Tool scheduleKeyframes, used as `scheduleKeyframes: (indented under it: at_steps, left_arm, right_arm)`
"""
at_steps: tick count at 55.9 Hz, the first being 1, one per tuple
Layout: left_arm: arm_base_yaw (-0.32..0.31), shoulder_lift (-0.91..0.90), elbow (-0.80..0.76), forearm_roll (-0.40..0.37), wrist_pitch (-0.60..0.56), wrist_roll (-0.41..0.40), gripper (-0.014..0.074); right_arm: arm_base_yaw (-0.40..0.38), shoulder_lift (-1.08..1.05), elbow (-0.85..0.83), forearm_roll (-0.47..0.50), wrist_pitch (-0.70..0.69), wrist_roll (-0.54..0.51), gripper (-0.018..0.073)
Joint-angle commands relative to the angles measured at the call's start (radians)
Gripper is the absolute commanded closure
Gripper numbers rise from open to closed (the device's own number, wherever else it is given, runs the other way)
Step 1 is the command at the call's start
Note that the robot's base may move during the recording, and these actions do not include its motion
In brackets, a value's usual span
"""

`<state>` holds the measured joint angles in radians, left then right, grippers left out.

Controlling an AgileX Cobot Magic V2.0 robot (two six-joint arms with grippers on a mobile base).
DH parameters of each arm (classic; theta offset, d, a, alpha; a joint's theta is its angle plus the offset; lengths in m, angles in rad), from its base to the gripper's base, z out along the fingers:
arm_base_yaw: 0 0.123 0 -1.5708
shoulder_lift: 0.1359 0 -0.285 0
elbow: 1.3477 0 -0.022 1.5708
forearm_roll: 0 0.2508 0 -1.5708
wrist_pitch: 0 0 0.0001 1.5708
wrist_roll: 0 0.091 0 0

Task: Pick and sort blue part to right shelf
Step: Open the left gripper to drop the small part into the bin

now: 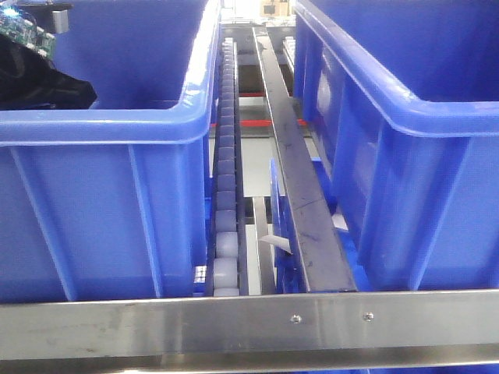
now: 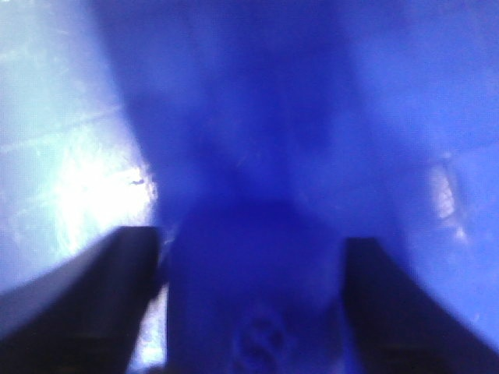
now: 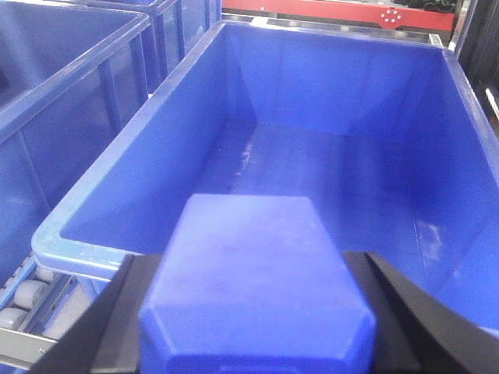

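My right gripper (image 3: 251, 261) is shut on the blue part (image 3: 249, 288), a flat-sided matte-blue block with sloped shoulders. It hangs over the near rim of a large blue bin (image 3: 101, 195) whose floor is bare. This bin stands on the right shelf, which has a steel front rail (image 1: 249, 327) and a roller track (image 1: 224, 195). The left wrist view is blurred. There my left gripper (image 2: 249, 241) sits low inside a blue bin, and its dark fingers (image 2: 78, 312) flank a second blue block (image 2: 249, 296). Part of my left gripper shows in the front view.
Two tall blue ribbed bins (image 1: 101, 202) (image 1: 421, 179) fill the shelf's left and right. A dark metal divider bar (image 1: 300, 195) runs between them beside the rollers. Part of my left arm (image 1: 39, 70) reaches into the left bin. Another blue bin (image 3: 54, 93) stands left of the open one.
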<state>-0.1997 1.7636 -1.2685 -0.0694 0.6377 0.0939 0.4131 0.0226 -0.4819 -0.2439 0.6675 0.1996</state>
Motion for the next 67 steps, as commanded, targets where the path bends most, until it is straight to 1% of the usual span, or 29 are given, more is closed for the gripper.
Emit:
scheduleKeyframes:
  at_steps: [1, 8, 12, 18, 23, 28, 34, 37, 43, 49, 55, 60, 67]
  left_arm:
    - [-0.007, -0.063, -0.035, -0.009, -0.025, 0.002, 0.0025]
    - [-0.007, -0.115, -0.035, -0.014, -0.008, 0.000, 0.0030]
    - [-0.007, -0.162, -0.035, -0.027, 0.015, -0.002, 0.0050]
    - [-0.007, -0.250, -0.019, -0.049, 0.033, -0.002, 0.0130]
    - [-0.007, -0.346, 0.021, -0.053, 0.017, -0.002, 0.0227]
    - [-0.007, -0.429, 0.071, -0.053, -0.003, -0.002, 0.0304]
    - [-0.007, -0.541, 0.149, -0.053, -0.024, -0.004, 0.0365]
    - [-0.007, -0.600, 0.194, -0.055, -0.037, -0.006, 0.0379]
    - [-0.007, -0.729, 0.294, -0.055, -0.084, -0.038, 0.0406]
    - [-0.007, -0.870, 0.396, -0.055, -0.126, -0.037, 0.0426]
    - [-0.007, -0.997, 0.480, -0.055, -0.156, -0.037, 0.0454]
    - [-0.007, -1.118, 0.545, -0.055, -0.167, -0.037, 0.0470]
    - [-0.007, -1.282, 0.622, -0.055, -0.185, -0.043, 0.0469]
  right_arm:
    - [-0.001, 0.016, -0.027, -0.021, -0.088, -0.007, 0.0335]
    - [-0.001, 0.016, -0.027, -0.021, -0.088, -0.007, 0.0335]
    - [-0.001, 0.016, -0.027, -0.021, -0.088, -0.007, 0.0335]
    - [-0.001, 0.016, -0.027, -0.021, -0.087, -0.007, 0.0335]
    - [-0.001, 0.016, -0.027, -0.021, -0.081, -0.007, 0.0335]
    - [-0.001, 0.016, -0.027, -0.021, -0.071, -0.007, 0.0335]
    - [-0.001, 0.016, -0.027, -0.021, -0.037, -0.007, 0.0335]
    - [-0.001, 0.016, -0.027, -0.021, -0.015, -0.007, 0.0335]
    - [-0.001, 0.016, -0.027, -0.021, 0.009, -0.006, 0.0335]
    - [-0.001, 0.017, -0.028, -0.016, 0.008, 0.001, 0.0335]
    - [-0.001, 0.031, -0.041, -0.014, 0.017, 0.073, 0.0335]
    - [-0.001, 0.084, -0.076, -0.014, 0.034, 0.139, 0.0335]
    - [-0.001, 0.234, -0.181, -0.014, 0.049, 0.154, 0.0335]
